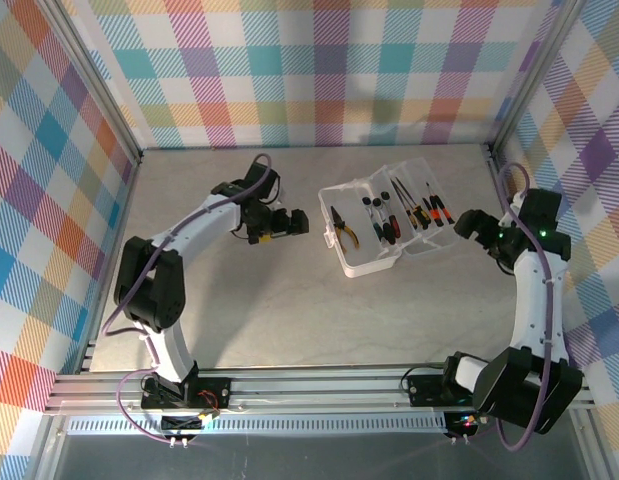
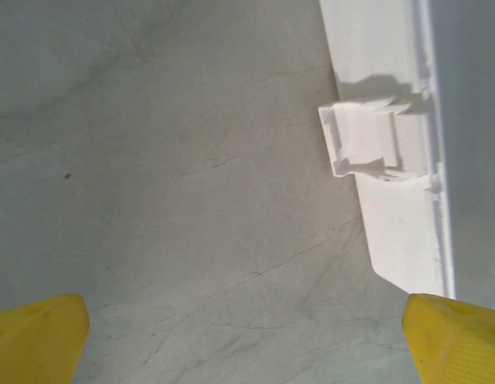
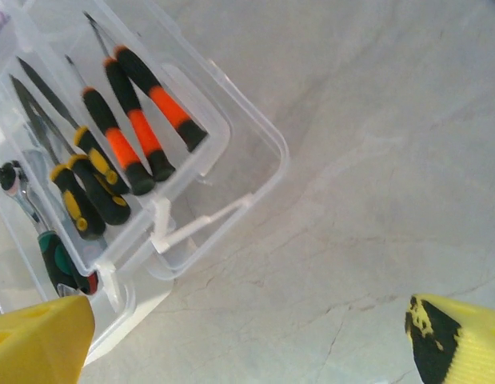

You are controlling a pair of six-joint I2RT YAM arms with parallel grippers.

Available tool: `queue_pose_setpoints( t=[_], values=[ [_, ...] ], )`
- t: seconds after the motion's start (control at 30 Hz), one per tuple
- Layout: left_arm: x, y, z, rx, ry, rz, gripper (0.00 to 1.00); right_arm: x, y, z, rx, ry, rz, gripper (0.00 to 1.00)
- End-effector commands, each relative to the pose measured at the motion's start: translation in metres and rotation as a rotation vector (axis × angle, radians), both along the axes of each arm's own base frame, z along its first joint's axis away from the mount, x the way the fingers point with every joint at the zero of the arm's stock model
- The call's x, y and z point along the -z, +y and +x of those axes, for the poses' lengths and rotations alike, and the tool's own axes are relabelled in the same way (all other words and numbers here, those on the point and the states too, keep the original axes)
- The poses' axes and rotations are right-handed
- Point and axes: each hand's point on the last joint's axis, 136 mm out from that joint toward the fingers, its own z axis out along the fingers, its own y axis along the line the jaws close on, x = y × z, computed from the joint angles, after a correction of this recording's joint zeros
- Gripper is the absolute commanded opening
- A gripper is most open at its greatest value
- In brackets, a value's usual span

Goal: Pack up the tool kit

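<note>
Top external: tool kit [image 1: 367, 262] on pale marbled table [image 1: 289, 320], plaid walls [image 1: 319, 70]

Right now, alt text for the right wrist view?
Open clear case at upper left on a grey table, holding orange-banded screwdrivers and yellow-banded tools. The open right gripper hovers beside it, empty, yellow fingertips at the bottom corners.

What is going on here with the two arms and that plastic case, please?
The two arms are packing a tool kit. The case lies open mid-table, with pliers and screwdrivers already inside. The left gripper and right gripper sit on either side of it, both open and holding nothing. The case is not closed yet.
</note>
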Motion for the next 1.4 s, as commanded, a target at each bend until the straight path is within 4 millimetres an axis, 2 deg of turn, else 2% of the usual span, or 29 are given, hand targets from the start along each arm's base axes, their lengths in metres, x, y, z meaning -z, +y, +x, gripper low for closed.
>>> queue_pose_setpoints(
  t=[0.0, 0.13, 0.4, 0.6, 1.0, 1.23, 1.37],
  values=[
    [0.000, -0.016, 0.016, 0.018, -0.027, -0.025, 1.00, 0.021, 0.009, -0.001, 0.040, 0.014, 0.120, 0.99],
    [0.010, -0.028, 0.022, 0.035, -0.017, -0.030, 1.00, 0.040, 0.010, 0.000, 0.065, 0.041, 0.156, 0.91],
    [0.006, -0.050, 0.030, 0.051, -0.044, -0.093, 1.00, 0.065, -0.004, 0.007, 0.131, 0.088, 0.142, 0.75],
    [0.008, -0.058, 0.041, 0.052, -0.052, -0.109, 1.00, 0.086, -0.012, 0.026, 0.173, 0.108, 0.167, 0.64],
    [0.021, -0.074, 0.060, 0.060, -0.036, -0.135, 1.00, 0.106, -0.021, 0.063, 0.195, 0.101, 0.215, 0.58],
    [0.034, -0.077, 0.062, 0.073, -0.009, -0.127, 1.00, 0.103, -0.013, 0.078, 0.159, 0.075, 0.212, 0.57],
    [0.043, -0.075, 0.060, 0.074, 0.010, -0.112, 1.00, 0.113, -0.006, 0.083, 0.147, 0.110, 0.206, 0.54]
  ],
)
